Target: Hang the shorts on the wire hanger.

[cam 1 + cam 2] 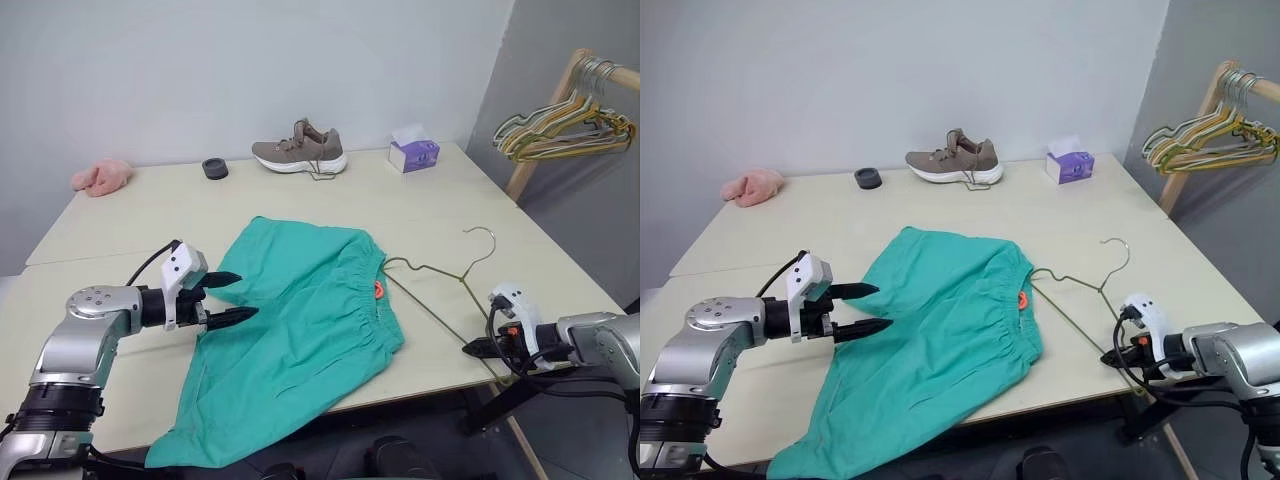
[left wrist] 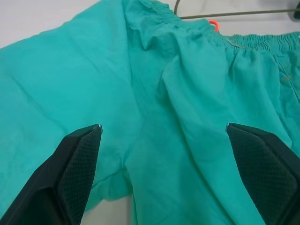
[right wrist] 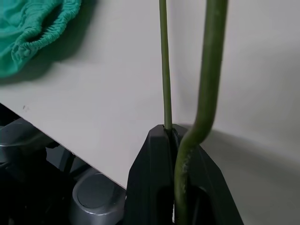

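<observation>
The teal-green shorts point(image 1: 300, 320) lie spread flat on the table, waistband and orange-red tag point(image 1: 379, 290) toward the right, one leg hanging over the front edge. My left gripper point(image 1: 238, 297) is open at the shorts' left edge, its fingers point(image 2: 79, 159) well above the fabric. The thin olive wire hanger point(image 1: 440, 275) slants up from the table to the right of the waistband, hook pointing away. My right gripper point(image 1: 476, 348) is shut on the wire hanger's near corner point(image 3: 174, 131) at the table's front right edge.
At the back of the table stand a beige shoe point(image 1: 300, 150), a purple tissue box point(image 1: 413, 153), a black ring point(image 1: 215, 168) and a pink plush point(image 1: 101, 177). A wooden rack with a bunch of coloured hangers point(image 1: 565, 125) stands past the right edge.
</observation>
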{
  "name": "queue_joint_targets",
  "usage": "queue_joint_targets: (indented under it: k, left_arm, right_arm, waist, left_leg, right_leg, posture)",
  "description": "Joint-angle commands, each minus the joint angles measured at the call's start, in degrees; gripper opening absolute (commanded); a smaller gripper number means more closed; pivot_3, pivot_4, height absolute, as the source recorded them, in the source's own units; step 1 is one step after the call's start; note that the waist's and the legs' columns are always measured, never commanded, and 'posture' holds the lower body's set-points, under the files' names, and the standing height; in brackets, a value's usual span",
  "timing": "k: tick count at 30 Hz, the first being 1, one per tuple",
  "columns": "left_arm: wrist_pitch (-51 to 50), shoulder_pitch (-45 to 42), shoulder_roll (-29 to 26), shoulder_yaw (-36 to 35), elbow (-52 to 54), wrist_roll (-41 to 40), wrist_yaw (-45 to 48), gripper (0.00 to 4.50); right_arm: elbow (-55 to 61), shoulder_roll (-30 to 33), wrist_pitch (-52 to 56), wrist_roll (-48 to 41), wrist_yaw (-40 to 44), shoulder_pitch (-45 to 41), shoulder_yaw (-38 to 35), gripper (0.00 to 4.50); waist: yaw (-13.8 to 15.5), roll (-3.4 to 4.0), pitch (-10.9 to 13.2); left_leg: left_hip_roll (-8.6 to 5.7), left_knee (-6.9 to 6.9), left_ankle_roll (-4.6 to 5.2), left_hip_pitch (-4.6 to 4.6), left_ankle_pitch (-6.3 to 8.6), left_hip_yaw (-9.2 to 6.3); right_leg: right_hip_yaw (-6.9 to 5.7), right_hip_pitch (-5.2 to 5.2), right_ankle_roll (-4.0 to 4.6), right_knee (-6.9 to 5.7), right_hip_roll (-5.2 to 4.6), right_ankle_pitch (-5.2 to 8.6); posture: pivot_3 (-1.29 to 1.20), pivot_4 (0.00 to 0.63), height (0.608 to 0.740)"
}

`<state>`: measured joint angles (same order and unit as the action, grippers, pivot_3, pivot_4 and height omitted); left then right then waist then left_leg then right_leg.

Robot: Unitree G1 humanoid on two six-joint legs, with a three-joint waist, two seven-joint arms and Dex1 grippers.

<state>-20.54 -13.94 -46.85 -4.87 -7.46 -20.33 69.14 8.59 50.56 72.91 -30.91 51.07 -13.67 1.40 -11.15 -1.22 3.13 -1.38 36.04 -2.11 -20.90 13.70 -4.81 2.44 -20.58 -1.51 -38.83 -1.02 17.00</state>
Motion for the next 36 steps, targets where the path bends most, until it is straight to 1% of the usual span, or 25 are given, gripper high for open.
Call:
queue_joint_targets:
  k: [1,11,18,22,25,30,36]
  left_arm:
    - [1.2,-1.1,-0.9,-0.9,0.4,-0.1,0.0,4.48]
    - [1.3,0.1,-0.8,-1.4,0.8,0.0,-0.6,4.48]
    - [1.8,0.9,-0.7,-1.0,1.4,-0.1,-0.5,4.48]
    - [1.9,0.9,-0.7,-0.8,1.6,-0.1,-0.5,4.48]
    - [2.0,0.7,-0.6,-0.7,1.6,0.0,-0.7,4.48]
    - [2.4,0.8,-0.5,-0.6,1.8,0.2,-1.0,4.48]
    - [2.4,1.3,-0.5,-0.9,2.2,0.0,-1.3,4.48]
  right_arm:
    - [1.8,0.2,-1.1,-1.4,1.1,-1.9,0.1,0.0]
    - [1.3,0.2,-2.0,-0.7,1.0,-3.8,3.0,0.0]
    - [-2.2,-1.8,-1.7,0.8,-1.1,-4.9,4.7,0.0]
    - [-3.0,-3.1,0.2,-0.3,-0.9,-6.1,5.6,0.0]
    - [-4.8,-5.4,3.4,-1.9,-1.0,-8.7,5.2,0.0]
    - [-9.8,-11.1,9.4,-2.6,-4.3,-13.6,2.4,0.0]
    - [-9.3,-15.2,14.8,-4.7,-5.6,-15.5,2.1,0.0]
  waist:
    - [0.0,0.0,0.0]
    - [0.0,-0.01,0.0]
    - [0.1,-0.03,0.1]
    - [0.0,-0.03,0.1]
    - [0.0,-0.03,0.1]
    - [0.1,-0.03,0.1]
    - [0.4,-0.02,0.1]
  left_leg:
    - [0.0,0.0,0.0,0.0,0.0,0.0]
    - [0.0,0.0,0.0,0.0,0.0,-0.01]
    - [0.0,0.0,0.0,-0.01,0.0,-0.01]
    - [0.0,0.0,0.0,0.0,0.0,-0.01]
    - [0.01,0.0,0.0,0.0,0.0,-0.02]
    - [0.0,0.0,0.0,-0.01,0.0,-0.03]
    - [0.0,0.0,0.01,-0.05,0.0,-0.07]
  right_leg:
    - [0.0,0.0,0.0,0.0,0.0,0.0]
    - [0.0,-0.01,0.0,0.0,0.0,0.0]
    - [0.02,-0.02,0.0,0.0,-0.01,0.0]
    - [0.01,-0.02,0.0,0.0,-0.01,0.0]
    - [0.0,-0.01,0.0,0.0,0.0,0.0]
    - [0.0,-0.02,0.0,-0.02,0.0,0.0]
    - [-0.02,-0.05,0.0,-0.02,-0.01,0.0]
  posture:
    - [-0.21,0.0,0.74]
    - [-0.2,0.0,0.74]
    - [-0.2,0.0,0.74]
    - [-0.2,0.0,0.74]
    - [-0.19,0.0,0.74]
    - [-0.17,0.0,0.74]
    - [-0.16,0.0,0.74]
